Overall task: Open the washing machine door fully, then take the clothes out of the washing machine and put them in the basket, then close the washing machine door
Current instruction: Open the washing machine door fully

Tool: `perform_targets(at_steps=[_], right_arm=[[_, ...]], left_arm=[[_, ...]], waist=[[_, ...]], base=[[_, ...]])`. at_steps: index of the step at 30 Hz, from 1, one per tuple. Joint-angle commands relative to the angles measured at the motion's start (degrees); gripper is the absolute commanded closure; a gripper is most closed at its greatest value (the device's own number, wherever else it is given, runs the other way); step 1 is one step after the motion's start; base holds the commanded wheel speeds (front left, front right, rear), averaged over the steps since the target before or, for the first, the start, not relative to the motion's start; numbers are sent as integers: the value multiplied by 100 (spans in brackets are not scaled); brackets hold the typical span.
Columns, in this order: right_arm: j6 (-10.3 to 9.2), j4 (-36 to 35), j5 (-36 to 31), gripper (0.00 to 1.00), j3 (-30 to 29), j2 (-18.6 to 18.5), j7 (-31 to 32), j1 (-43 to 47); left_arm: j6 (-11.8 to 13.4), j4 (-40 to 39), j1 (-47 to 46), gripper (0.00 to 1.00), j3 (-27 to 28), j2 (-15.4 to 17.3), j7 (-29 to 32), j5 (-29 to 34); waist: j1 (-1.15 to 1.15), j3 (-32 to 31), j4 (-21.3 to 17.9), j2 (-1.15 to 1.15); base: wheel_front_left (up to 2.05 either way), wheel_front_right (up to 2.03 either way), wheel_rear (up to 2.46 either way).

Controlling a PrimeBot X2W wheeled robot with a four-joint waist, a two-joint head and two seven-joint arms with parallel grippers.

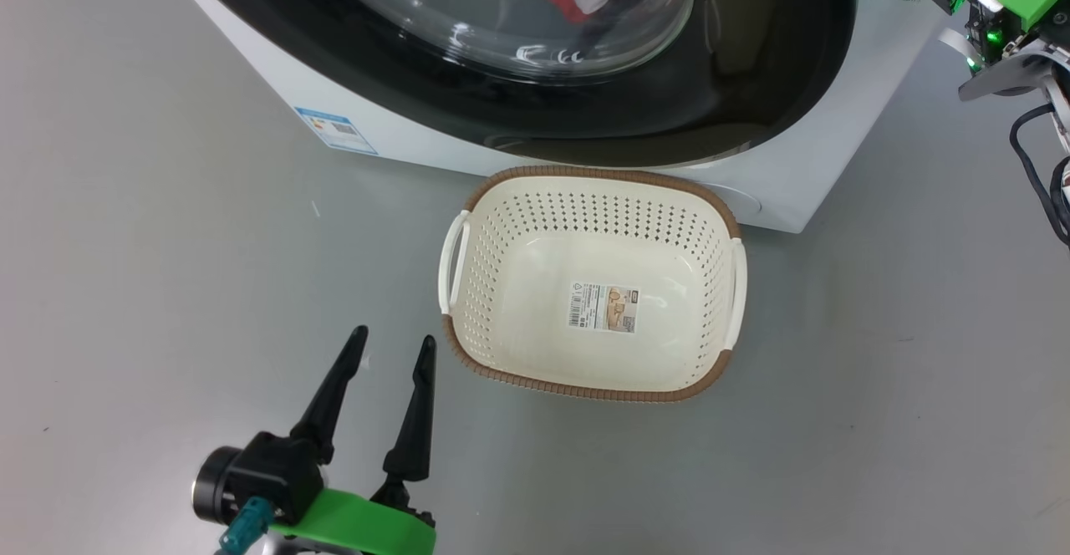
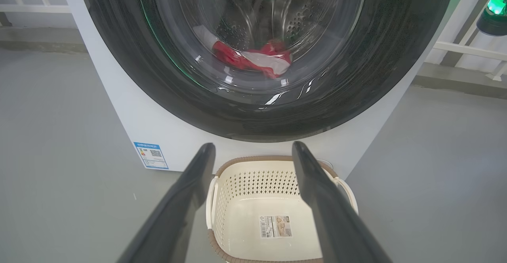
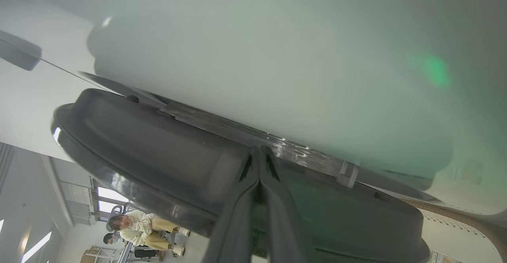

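Washing machine door (image 3: 158, 156), right claw (image 3: 259, 150) pinched at rim, left claw (image 1: 394, 338) spread

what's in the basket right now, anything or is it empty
Empty. The basket shows just its bare bottom with a sticker; the red clothes lie inside the washer, seen through the door glass.

The head view looks steeply down on the basket (image 1: 598, 173), mid-frame, with the lower arc of the washing machine door (image 1: 752, 78) along its top edge. The left wrist view sits low, facing the washing machine (image 2: 119, 108) almost level, and shares the basket, the blue label (image 1: 334, 130) and that lower arc (also the clothes (image 2: 237, 59) behind the glass). The right wrist view, tilted, is pressed close against the door's rim, a sliver of basket at its lower right.
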Motion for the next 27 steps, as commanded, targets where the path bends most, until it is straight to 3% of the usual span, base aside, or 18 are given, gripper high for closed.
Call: perform_targets(at_steps=[1,27], right_arm=[[3,-109,-42,100,8,58,41,-82],[3,-773,-176,100,132,380,837,1168]], left_arm=[[44,-116,-108,0,165,69,-70,-16],[73,-28,238,0,211,69,-70,91]], waist=[[0,24,22,0],[0,-769,-74,0]], base=[[0,0,0],[0,0,0]])
